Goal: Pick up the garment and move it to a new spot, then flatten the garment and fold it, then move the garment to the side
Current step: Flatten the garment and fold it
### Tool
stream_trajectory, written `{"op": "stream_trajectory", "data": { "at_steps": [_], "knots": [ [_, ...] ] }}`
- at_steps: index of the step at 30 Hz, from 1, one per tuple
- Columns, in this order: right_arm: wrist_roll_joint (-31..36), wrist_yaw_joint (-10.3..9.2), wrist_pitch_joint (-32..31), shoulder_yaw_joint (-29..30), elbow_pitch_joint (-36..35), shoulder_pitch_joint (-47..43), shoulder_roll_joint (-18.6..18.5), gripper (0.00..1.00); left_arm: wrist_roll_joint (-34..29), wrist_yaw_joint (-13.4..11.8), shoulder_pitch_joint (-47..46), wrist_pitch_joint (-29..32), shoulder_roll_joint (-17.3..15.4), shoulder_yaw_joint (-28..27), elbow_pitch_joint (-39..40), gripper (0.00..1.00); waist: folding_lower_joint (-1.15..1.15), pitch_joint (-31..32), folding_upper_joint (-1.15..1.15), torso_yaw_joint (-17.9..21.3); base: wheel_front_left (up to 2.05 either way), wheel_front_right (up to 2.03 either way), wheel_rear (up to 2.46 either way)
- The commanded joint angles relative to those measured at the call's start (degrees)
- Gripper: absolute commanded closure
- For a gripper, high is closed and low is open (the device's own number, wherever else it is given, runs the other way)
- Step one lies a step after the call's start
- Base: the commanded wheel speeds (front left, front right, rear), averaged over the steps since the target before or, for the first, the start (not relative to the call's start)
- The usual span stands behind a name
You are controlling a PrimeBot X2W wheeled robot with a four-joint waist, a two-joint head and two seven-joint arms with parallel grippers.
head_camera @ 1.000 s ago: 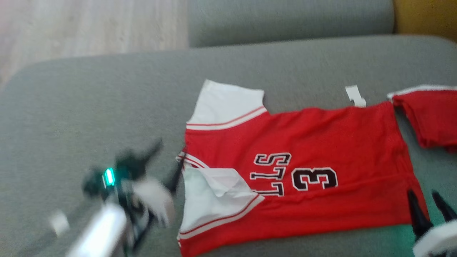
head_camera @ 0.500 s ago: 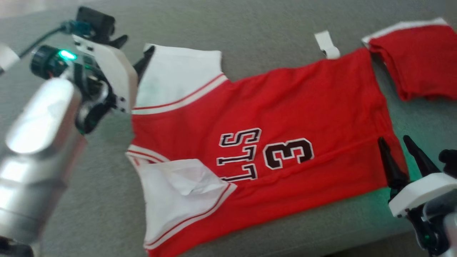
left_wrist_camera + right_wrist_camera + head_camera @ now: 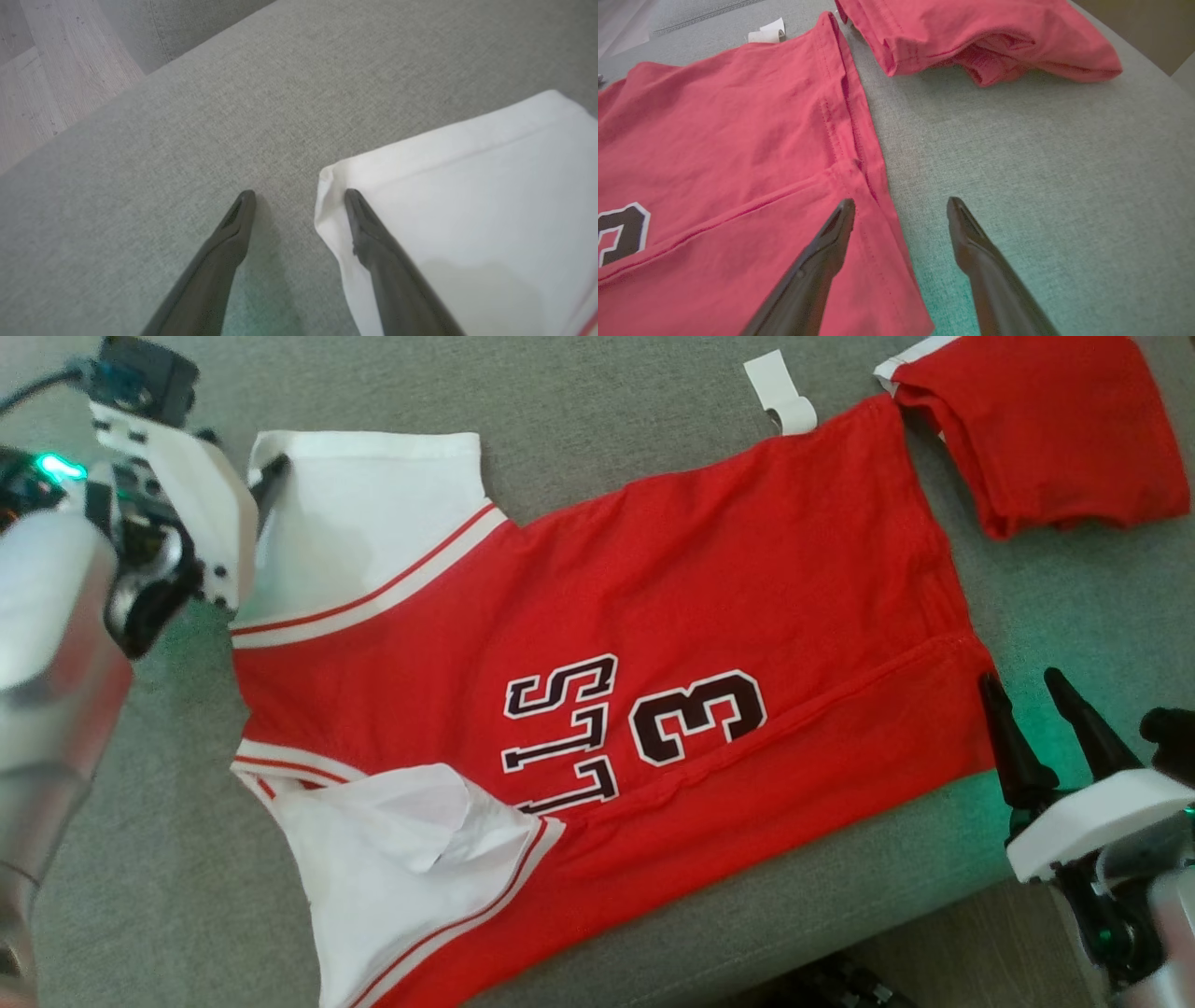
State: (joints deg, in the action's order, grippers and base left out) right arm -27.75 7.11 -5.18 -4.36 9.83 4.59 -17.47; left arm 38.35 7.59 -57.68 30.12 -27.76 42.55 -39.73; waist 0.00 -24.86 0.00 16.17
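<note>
Well apart, both wide: left hand (image 3: 299, 192) straddled garment (image 3: 709, 569) sleeve corner (image 3: 329, 179), upper left; right hand (image 3: 901, 200) straddled hem (image 3: 874, 186), lower right.

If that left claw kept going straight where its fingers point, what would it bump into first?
Likely the corner of the white sleeve with one finger, the grey cushion with the other; the left gripper straddles that edge, height unclear.

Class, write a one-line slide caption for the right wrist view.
Open right hand straddles the edge of the red jersey on a grey sofa, with another red garment lying beyond.
</note>
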Motion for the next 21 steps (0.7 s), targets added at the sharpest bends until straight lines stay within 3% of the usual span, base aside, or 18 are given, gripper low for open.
{"op": "stream_trajectory", "data": {
  "at_steps": [1,4,5,6,7,8,14,21],
  "knots": [
    [-0.3,0.37,0.8,-0.6,-1.4,0.9,-1.3,0.0,0.6,-0.1,-3.5,-0.2,-2.8,-1.0,0.3,0.0,0.0,-0.3,0.0,0.3,0.0,0.0,0.0],
    [-0.3,0.37,0.8,-0.5,-1.3,1.1,-1.3,0.0,1.5,-0.1,-4.0,-0.6,-2.7,0.1,-0.4,0.0,0.0,-0.6,0.0,0.4,0.0,0.0,0.0],
    [-0.3,0.37,0.7,-0.4,-1.3,1.1,-1.3,0.0,2.0,-0.1,-4.1,-0.7,-2.7,0.6,-0.5,0.08,0.0,-0.7,0.0,0.4,0.0,0.0,0.0],
    [-0.3,0.37,0.7,-0.2,-1.4,1.2,-1.4,0.0,2.5,-0.1,-4.2,-0.7,-2.7,1.1,-0.5,0.57,0.0,-0.7,0.0,0.4,0.0,0.0,0.0],
    [-0.3,0.37,0.6,-0.1,-1.4,1.3,-1.4,0.0,3.3,-0.1,-4.3,-0.6,-2.6,1.6,-0.4,0.9,0.0,-0.7,0.0,0.4,0.0,0.0,0.0],
    [-0.3,0.37,0.4,0.0,-1.5,1.5,-1.5,0.0,4.2,-0.1,-4.2,-0.3,-2.6,2.1,-0.1,1.0,0.0,-0.7,0.0,0.3,0.0,0.0,0.0],
    [-2.5,0.37,-1.9,-2.1,-3.5,5.2,-3.3,0.0,6.5,-0.1,-5.6,-2.8,-3.9,5.3,2.0,1.0,0.0,-0.6,0.0,-0.4,0.0,0.0,0.0],
    [-8.1,0.37,-8.4,-8.8,0.7,19.9,-6.8,0.0,8.0,-0.1,-8.4,-6.2,-3.7,9.2,3.0,1.0,0.0,-1.5,0.0,-2.2,0.0,0.0,0.0]
  ]
}}
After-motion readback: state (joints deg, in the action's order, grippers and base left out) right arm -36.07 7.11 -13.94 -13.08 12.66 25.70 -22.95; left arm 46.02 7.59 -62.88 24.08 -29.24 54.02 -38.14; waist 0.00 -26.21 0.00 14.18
